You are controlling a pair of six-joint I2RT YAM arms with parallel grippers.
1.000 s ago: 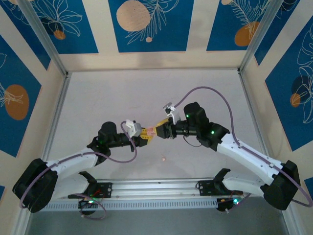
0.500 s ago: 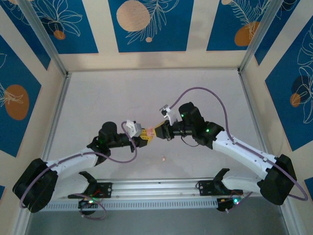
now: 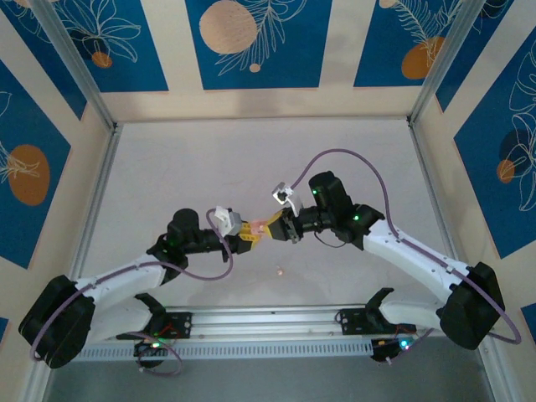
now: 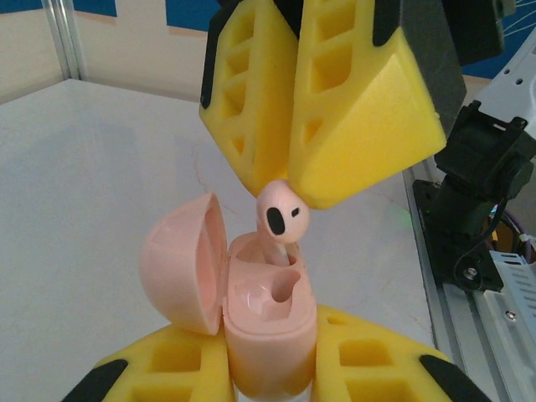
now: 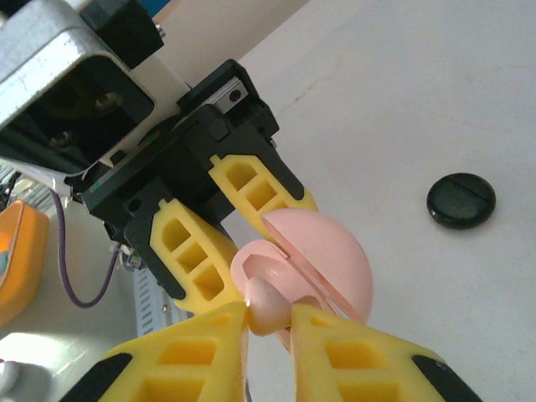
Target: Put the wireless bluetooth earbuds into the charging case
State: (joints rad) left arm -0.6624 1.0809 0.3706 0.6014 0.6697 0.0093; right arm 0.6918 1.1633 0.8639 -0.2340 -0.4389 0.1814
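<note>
Pink glossy plastic earbud (image 4: 282, 216) pinched in right jaws | open pink round charging case (image 4: 270, 335) clamped in left jaws | step: likely seating stem | next: needs straight push into socket

Two pink earbuds are counted: one earbud (image 4: 282, 213) at the case mouth, a second earbud (image 3: 279, 270) loose on the counter (image 3: 209, 167). One pink charging case (image 4: 272, 343) is recorded. One black round case (image 5: 461, 199) is noted.

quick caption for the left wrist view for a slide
Right gripper pinches a pale pink earbud at the socket of the open pink charging case held by the left gripper.
</note>
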